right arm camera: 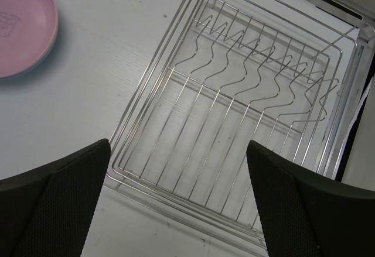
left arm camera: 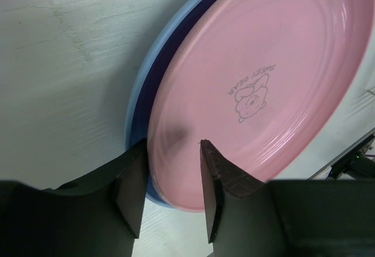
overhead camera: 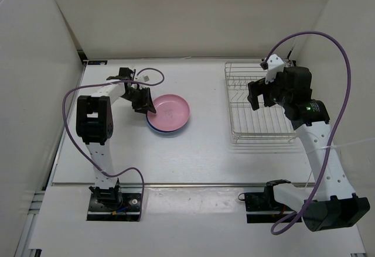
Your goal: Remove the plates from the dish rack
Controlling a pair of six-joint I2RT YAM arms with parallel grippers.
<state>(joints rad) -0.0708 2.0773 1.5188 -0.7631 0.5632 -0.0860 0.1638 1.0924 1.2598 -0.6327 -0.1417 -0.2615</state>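
The pink plate (overhead camera: 170,112) lies stacked on the light blue plate (overhead camera: 153,127) on the table, left of centre. In the left wrist view the pink plate (left arm camera: 263,81) covers most of the blue plate (left arm camera: 136,110), which shows only as a rim. My left gripper (overhead camera: 147,107) (left arm camera: 173,147) straddles the near rim of the pink plate only, one finger between it and the blue rim and one over the pink plate, with a gap between them. The dish rack (overhead camera: 231,134) (right arm camera: 133,102) stands at the right and holds no plates. My right gripper (overhead camera: 261,96) (right arm camera: 179,143) hovers wide open above it.
White walls close in the table on the left, back and right. A purple cable loops off each arm. The pink plate (right arm camera: 23,23) also shows at the top left of the right wrist view, well apart from the rack.
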